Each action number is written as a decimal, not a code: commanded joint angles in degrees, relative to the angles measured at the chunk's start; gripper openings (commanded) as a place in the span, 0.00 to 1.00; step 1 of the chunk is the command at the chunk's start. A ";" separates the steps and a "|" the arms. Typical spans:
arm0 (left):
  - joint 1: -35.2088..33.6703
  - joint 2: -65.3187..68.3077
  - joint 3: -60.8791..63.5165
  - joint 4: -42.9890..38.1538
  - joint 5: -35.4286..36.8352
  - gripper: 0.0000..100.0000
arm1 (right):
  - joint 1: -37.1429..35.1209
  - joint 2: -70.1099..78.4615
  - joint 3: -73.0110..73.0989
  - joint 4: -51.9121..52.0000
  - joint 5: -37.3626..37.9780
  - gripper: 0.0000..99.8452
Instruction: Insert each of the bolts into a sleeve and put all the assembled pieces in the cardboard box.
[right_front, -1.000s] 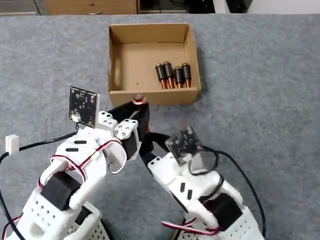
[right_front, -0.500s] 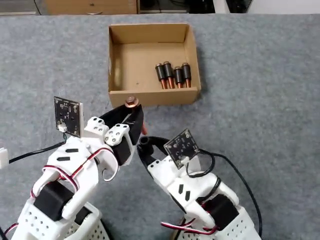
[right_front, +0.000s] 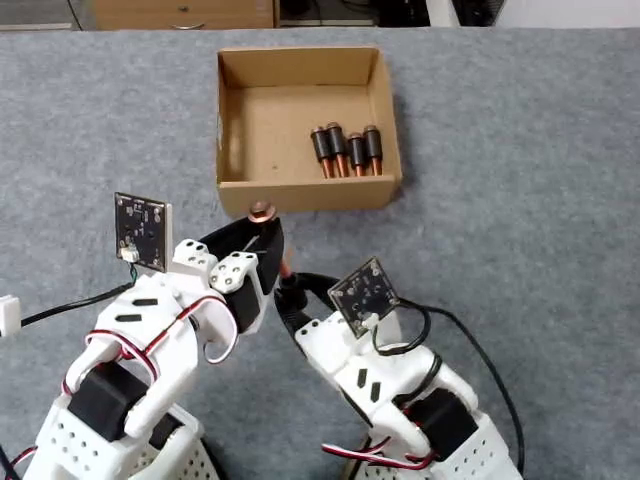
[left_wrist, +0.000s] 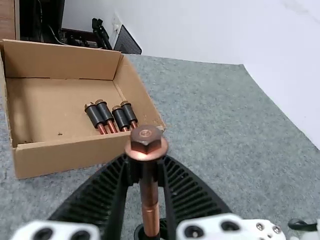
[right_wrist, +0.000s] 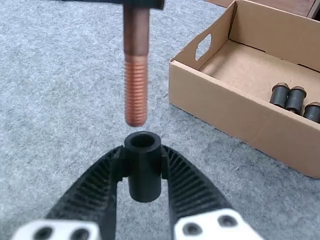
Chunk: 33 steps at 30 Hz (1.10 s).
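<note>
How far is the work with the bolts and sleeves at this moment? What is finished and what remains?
Done: four assembled pieces lie in the cardboard box. In hand: the left gripper holds a bolt, its threaded tip close to the opening of the sleeve held by the right gripper, not yet inside. Left: push the bolt into the sleeve and put this piece into the box.

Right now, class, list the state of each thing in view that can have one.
bolt, gripped, tip above the sleeve, not inserted.
sleeve, gripped, bore empty.
left tool, shut on bolt.
right tool, shut on sleeve.
cardboard box, open, holding four assembled pieces.
</note>
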<state>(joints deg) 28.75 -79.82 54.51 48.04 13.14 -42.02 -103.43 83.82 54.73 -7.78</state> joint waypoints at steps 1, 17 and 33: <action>-0.35 -0.66 -0.35 -0.09 0.35 0.02 | -0.31 -8.48 -1.19 -0.18 -0.26 0.00; -0.09 -0.66 1.05 -0.09 0.35 0.02 | -0.40 -8.48 -3.38 -0.35 -0.18 0.00; 0.00 -0.66 1.05 0.00 0.44 0.02 | -0.57 -8.57 -3.91 -0.35 -0.09 0.00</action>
<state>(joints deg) 28.75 -79.82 55.91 48.04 13.14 -42.02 -103.43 83.47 54.73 -7.78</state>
